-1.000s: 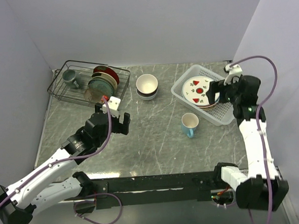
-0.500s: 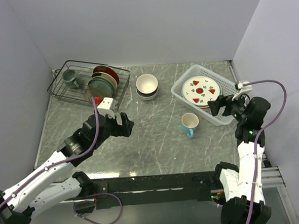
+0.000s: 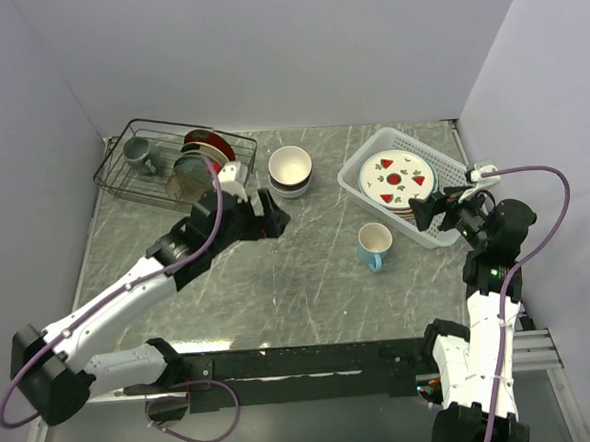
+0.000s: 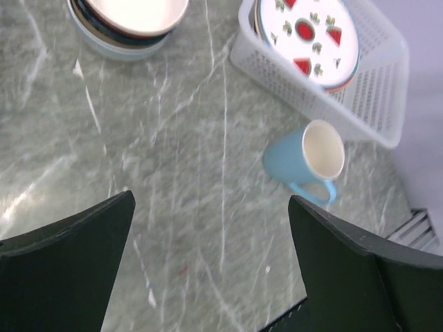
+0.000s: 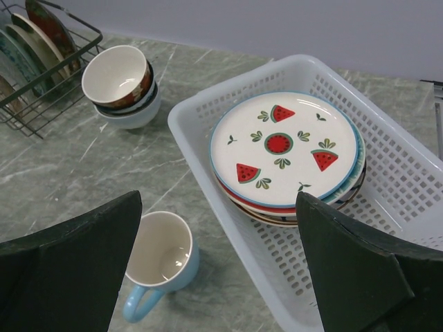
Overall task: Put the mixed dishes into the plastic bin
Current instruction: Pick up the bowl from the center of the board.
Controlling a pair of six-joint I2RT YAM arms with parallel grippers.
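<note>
L arm (image 3: 129, 291) reaches diagonally from its near-left base toward the table centre, elbow low. The left gripper (image 3: 272, 210) hangs over bare tabletop, just near-left of the bowl stack (image 3: 291, 169) and not touching it. Its jaws are spread wide w/ nothing between them. In the left wrist view only marble shows between the black fingers (image 4: 69, 270).

R arm (image 3: 490, 299) stands nearly upright from its near-right base, wrist bent over. The right gripper (image 3: 429, 206) hovers by the near-right edge of the white plastic bin (image 3: 351, 180), aimed left and down. Its jaws are also fully apart and empty. The right wrist view looks straight over the bin.

Counts:
- 1 bin, lattice sides, at back right of the grey marble-look table (image 3: 308, 270).
- Plates stacked flat inside the bin. The top one is the watermelon-print plate (image 3: 397, 175), white w/ a blue rim. A red rim and a few darker rims peek out below; exact no. can't be told.
- 1 light blue mug (image 3: 374, 244), upright on the table, just beside the bin's near-left wall, outside it, handle toward the near edge.
- Bowl stack on the table at centre-back, well apart from the bin. Cream-inside, dark-outside bowl on top and a pale one at the bottom, approx. 3 nested.
- 1 black wire rack (image 3: 112, 177) at back left. It holds upright plates (image 3: 206, 156), at least 3, and 1 grey-green mug (image 3: 135, 151).
</note>
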